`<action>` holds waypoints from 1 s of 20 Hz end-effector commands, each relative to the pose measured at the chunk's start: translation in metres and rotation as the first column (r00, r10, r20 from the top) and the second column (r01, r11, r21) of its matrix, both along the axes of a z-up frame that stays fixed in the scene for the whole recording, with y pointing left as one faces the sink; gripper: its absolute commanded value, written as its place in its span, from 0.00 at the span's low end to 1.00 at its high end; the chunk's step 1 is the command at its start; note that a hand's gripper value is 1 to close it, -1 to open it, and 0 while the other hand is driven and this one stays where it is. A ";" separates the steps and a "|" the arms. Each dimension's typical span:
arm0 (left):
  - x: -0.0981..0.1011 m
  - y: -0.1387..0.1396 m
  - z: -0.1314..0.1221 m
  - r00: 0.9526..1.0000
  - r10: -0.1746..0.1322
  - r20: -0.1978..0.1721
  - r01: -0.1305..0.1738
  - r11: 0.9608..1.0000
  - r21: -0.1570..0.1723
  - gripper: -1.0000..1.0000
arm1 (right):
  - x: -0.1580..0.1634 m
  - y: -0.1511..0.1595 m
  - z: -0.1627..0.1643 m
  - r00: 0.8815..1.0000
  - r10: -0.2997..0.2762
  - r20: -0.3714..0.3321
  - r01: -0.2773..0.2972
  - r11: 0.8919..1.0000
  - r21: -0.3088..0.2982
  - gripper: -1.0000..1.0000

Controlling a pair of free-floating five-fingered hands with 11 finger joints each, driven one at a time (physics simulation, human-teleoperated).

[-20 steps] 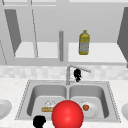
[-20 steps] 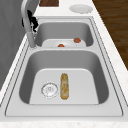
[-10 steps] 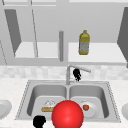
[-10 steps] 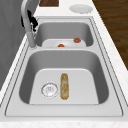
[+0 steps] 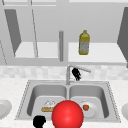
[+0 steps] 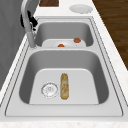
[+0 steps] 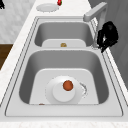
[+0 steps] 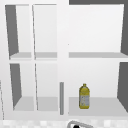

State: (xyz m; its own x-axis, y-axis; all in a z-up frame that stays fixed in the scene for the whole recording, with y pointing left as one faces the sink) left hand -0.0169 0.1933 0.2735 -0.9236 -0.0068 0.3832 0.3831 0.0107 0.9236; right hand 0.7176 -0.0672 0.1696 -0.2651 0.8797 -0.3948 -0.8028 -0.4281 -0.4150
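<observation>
Front view: the right hand (image 5: 76, 74) sits at frame centre against the faucet (image 5: 68, 75), grip not discernible, while the left hand (image 5: 39, 121) hovers lower left. Left side view: a baguette (image 6: 64, 85) lies in the near basin. Right side view: the hand (image 7: 108, 35) is at the faucet's base, the spout turned toward the right basin.

The right hand (image 5: 76, 74) hangs high, fingers curled (holding nothing); the left hand (image 5: 39, 121) floats low.

The light is bright and even, with no glare. Soft gray shadows sit inside the sink (image 6: 100, 75) and on the cupboard (image 8: 12, 37) walls. Everything looks a bit fuzzy. Edges look straight, not bent.
</observation>
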 end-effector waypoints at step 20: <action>0.000 0.000 0.000 1.000 0.000 0.000 0.000 1.000 0.000 0.50 | -0.003 0.035 0.009 0.990 -0.131 0.045 0.136 0.977 -0.165 1.00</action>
State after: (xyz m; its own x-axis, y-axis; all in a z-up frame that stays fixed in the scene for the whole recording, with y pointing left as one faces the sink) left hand -0.0169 0.1933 0.2735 -0.9236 -0.0068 0.3832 0.3831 0.0107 0.9236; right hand 0.7145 -0.0429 0.1745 -0.1601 0.7684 -0.6196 -0.8163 -0.4560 -0.3545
